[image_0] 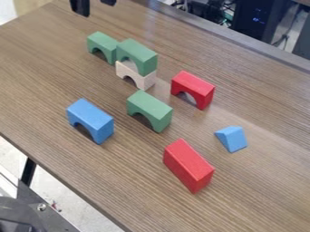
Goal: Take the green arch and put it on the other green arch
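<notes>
This looks like a lab: cables (pixel 227 17) and a dark case (pixel 254 31) (blue lights (pixel 259 19) glowing on it) beyond the table (pixel 260 195), a bolted metal frame (pixel 53 219) at lower left.

One green arch (pixel 138 50) atop a pale arch (pixel 144 81)

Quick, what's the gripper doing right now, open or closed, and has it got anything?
Gripper: open, its two fingertips apart at the view's top edge, nothing visible between them.

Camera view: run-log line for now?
claw open, top edge | upper green arch on pale arch | green-on-green: not done
</notes>
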